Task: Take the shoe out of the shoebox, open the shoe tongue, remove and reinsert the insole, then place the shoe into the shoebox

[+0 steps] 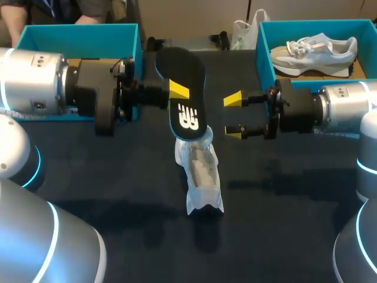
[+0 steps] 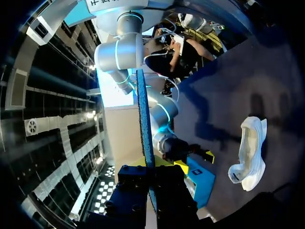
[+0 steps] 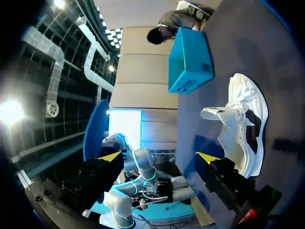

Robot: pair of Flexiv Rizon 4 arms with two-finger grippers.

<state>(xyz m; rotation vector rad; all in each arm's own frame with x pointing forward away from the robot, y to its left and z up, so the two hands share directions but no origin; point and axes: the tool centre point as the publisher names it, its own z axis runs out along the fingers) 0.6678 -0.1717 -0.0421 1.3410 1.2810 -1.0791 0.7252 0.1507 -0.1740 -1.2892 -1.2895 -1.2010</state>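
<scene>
Shoe [image 1: 200,177] lies mid tabletop [image 1: 283,236]. Insole [image 1: 187,118] is up off the tabletop, just behind the shoe, near end over the shoe's far end. Left gripper [image 1: 177,93] comes in from the left, fingers clamped on the insole's edge. Right gripper [image 1: 234,116] is right of the insole, apart from it, fingers spread with nothing between. Left shoebox [image 1: 76,32] sits rear left, behind the left arm. Right shoebox [image 1: 265,53] sits rear right, with a second shoe [image 1: 315,50] in it.
</scene>
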